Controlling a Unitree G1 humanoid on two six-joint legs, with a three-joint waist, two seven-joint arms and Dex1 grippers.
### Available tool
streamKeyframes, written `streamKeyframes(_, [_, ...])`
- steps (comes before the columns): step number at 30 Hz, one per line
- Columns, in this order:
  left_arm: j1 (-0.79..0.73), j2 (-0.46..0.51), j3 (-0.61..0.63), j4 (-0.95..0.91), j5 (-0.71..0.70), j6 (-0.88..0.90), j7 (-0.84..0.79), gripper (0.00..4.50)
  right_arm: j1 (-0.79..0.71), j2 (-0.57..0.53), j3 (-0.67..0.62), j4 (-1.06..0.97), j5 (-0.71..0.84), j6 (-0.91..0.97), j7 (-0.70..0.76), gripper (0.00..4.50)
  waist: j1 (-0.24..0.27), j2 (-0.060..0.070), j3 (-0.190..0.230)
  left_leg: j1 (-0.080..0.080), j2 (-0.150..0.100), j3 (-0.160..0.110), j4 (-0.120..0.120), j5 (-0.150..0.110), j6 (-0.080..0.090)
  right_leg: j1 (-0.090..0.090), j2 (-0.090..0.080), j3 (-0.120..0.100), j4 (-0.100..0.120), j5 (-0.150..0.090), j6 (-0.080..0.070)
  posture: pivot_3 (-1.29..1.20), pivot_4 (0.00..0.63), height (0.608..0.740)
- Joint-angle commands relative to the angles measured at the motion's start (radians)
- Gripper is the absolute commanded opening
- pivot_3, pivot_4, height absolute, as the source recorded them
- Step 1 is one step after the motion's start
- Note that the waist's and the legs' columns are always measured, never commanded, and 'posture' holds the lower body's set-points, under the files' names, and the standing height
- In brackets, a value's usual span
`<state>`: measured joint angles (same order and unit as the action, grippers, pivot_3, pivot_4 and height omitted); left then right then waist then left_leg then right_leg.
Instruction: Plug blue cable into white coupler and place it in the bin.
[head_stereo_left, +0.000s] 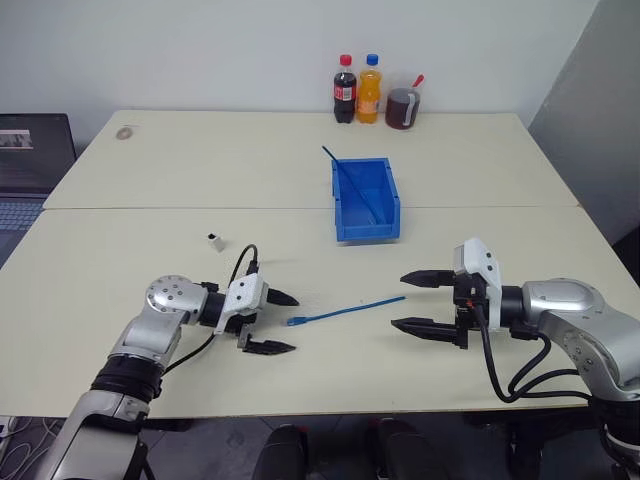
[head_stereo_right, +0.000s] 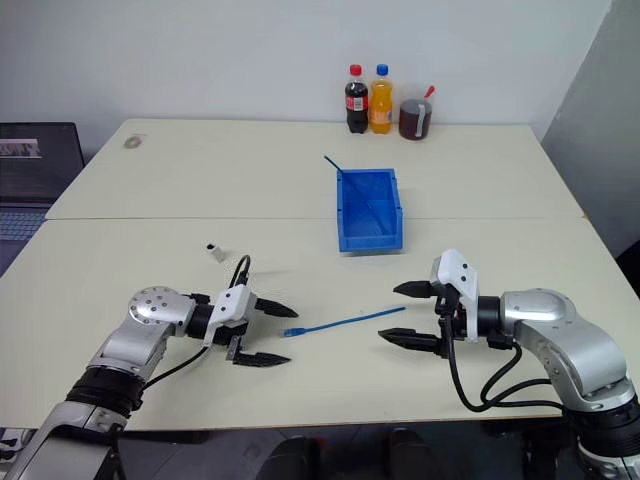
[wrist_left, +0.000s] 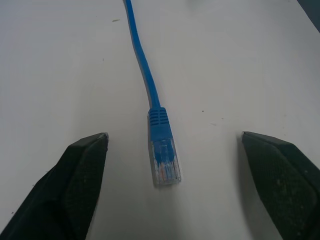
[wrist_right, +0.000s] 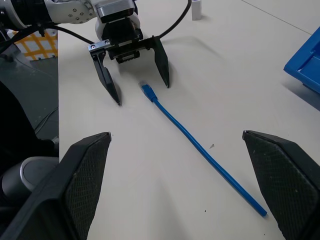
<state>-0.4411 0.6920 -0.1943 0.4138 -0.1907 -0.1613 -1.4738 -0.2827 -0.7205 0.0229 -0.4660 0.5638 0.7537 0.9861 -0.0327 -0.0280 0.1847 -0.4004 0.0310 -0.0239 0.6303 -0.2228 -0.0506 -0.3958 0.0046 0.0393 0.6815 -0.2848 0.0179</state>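
The blue cable (head_stereo_left: 345, 309) lies flat on the table between my two grippers. Its clear plug (wrist_left: 164, 165) rests on the table between the fingers of my left gripper (head_stereo_left: 292, 322), which is open and not touching it. My right gripper (head_stereo_left: 398, 300) is open at the cable's other end and holds nothing. The white coupler (head_stereo_left: 215, 240) stands alone on the table, beyond the left gripper. The bin (head_stereo_left: 366, 228) sits farther back at the centre, with a darker thin blue cable (head_stereo_left: 345, 170) sticking out of it.
Two soda bottles (head_stereo_left: 357, 90) and a jug of dark drink (head_stereo_left: 403, 107) stand at the table's far edge. A laptop (head_stereo_left: 30, 160) sits off the table's left side. A small round mark (head_stereo_left: 125, 132) lies at the back left.
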Motion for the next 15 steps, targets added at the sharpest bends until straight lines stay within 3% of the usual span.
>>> streamKeyframes(1, [0.003, 0.018, 0.007, 0.018, 0.012, -0.009, -0.012, 3.29, 0.005, -0.005, -0.015, -0.037, 0.023, -0.007, -0.011, 4.5, 0.0, 0.0, 0.0, 0.0, 0.0, 0.0, 0.0, 0.0, 0.0, 0.0, 0.0, 0.0, 0.0, 0.0, 0.0, 0.0, 0.15, 0.74])
streamKeyframes(12, [0.004, -0.002, 0.0, 0.056, 0.026, -0.031, 0.021, 0.65, -0.007, 0.011, 0.006, -0.022, 0.018, -0.025, -0.029, 4.5, 0.0, 0.0, 0.0, 0.001, 0.0, 0.0, 0.0, 0.0, 0.0, 0.001, 0.0, 0.0, 0.0, 0.0, 0.0, 0.0, 0.15, 0.74])
streamKeyframes(15, [0.019, 0.013, 0.006, 0.049, 0.02, -0.03, 0.012, 0.24, -0.007, 0.01, 0.01, -0.018, 0.016, -0.031, -0.027, 4.5, 0.0, 0.0, 0.0, 0.001, 0.0, 0.0, 0.0, 0.0, 0.0, 0.001, 0.0, 0.0, 0.0, 0.0, 0.0, 0.0, 0.15, 0.74])
